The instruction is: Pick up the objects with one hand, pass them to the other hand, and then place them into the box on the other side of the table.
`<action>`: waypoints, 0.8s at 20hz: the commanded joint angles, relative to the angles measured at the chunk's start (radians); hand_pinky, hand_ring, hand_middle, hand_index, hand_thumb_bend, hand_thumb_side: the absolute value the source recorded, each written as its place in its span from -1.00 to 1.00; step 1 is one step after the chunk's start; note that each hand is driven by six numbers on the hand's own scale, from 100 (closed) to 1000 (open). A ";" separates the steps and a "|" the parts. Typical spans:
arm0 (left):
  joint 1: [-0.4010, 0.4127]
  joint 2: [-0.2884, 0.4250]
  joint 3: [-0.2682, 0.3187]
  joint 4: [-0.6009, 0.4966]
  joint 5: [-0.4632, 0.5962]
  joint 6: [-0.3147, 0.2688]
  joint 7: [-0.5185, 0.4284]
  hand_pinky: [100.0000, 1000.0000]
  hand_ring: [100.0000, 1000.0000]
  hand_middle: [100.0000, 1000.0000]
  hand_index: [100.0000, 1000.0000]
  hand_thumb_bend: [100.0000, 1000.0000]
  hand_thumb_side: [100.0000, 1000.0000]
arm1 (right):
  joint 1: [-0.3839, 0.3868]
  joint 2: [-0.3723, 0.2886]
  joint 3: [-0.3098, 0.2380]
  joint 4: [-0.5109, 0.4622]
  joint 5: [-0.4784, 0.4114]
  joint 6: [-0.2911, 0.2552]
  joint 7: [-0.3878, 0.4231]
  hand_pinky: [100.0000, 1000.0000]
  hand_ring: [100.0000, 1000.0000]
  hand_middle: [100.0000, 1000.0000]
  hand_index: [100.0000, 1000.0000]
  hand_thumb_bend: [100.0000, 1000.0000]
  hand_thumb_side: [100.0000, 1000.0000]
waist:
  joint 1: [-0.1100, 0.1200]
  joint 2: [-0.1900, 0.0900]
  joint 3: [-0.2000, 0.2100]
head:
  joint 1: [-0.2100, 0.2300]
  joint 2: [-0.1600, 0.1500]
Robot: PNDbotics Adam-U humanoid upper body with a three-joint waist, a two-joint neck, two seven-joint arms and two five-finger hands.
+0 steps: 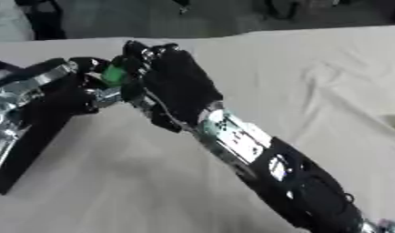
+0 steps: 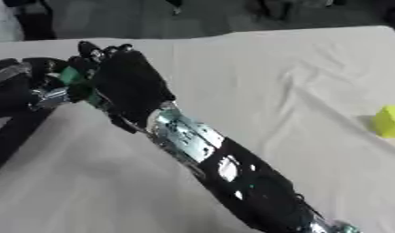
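A small green object (image 1: pixel 114 75) sits between my two hands, above the table's left part. My right hand (image 1: pixel 175 81) reaches across from the lower right, its back toward the camera and its fingers curled against the green object. My left hand (image 1: pixel 83 89) comes in from the left, with fingers and thumb curled round the object's other side. Most of the green object is hidden by the fingers. The black box (image 1: pixel 29 136) lies at the left edge, just below my left hand. A yellow block (image 2: pixel 388 121) rests on the cloth at the far right.
A beige, creased cloth (image 1: pixel 312 91) covers the table. My right forearm (image 1: pixel 264 159) crosses the middle of the table diagonally. Beyond the far table edge the floor is dark, with some dark shapes on it.
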 commanded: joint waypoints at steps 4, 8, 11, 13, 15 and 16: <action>-0.037 -0.004 -0.009 0.035 0.052 0.073 0.133 0.40 0.24 0.26 0.46 -0.80 -0.16 | -0.016 0.014 0.010 -0.008 -0.032 -0.031 -0.019 -0.47 -0.47 -0.12 0.03 -0.88 -1.00 | 0.000 -0.022 0.003 | 0.007 -0.001; -0.038 -0.013 -0.021 0.069 0.108 0.083 0.209 0.20 0.07 0.05 0.27 -1.00 -0.46 | -0.017 0.013 0.011 -0.006 -0.053 -0.047 -0.025 -0.46 -0.46 -0.12 0.03 -0.91 -1.00 | -0.001 -0.021 0.001 | 0.007 -0.005; -0.038 -0.016 -0.029 0.081 0.144 0.076 0.244 0.13 0.00 -0.04 0.19 -1.00 -0.71 | -0.019 0.012 0.012 -0.003 -0.066 -0.050 -0.023 -0.46 -0.46 -0.12 0.03 -0.92 -1.00 | -0.001 -0.021 -0.001 | 0.006 -0.005; -0.038 -0.016 -0.036 0.084 0.158 0.068 0.244 0.05 -0.09 -0.16 0.06 -1.00 -0.95 | -0.020 0.013 0.011 -0.001 -0.072 -0.050 -0.021 -0.43 -0.43 -0.12 0.04 -0.94 -1.00 | 0.000 -0.021 -0.001 | 0.005 -0.007; -0.038 -0.015 -0.037 0.087 0.158 0.062 0.242 -0.02 -0.16 -0.28 -0.07 -1.00 -0.98 | -0.020 0.012 0.012 0.000 -0.078 -0.050 -0.017 -0.27 -0.31 -0.11 0.09 -0.58 -1.00 | 0.000 -0.021 -0.001 | 0.005 -0.008; -0.038 -0.014 -0.035 0.089 0.154 0.059 0.246 -0.04 -0.18 -0.31 -0.11 -1.00 -0.98 | -0.021 0.010 0.013 0.000 -0.082 -0.054 -0.014 -0.15 -0.22 -0.07 0.15 -0.26 -1.00 | 0.000 -0.022 -0.002 | 0.005 -0.009</action>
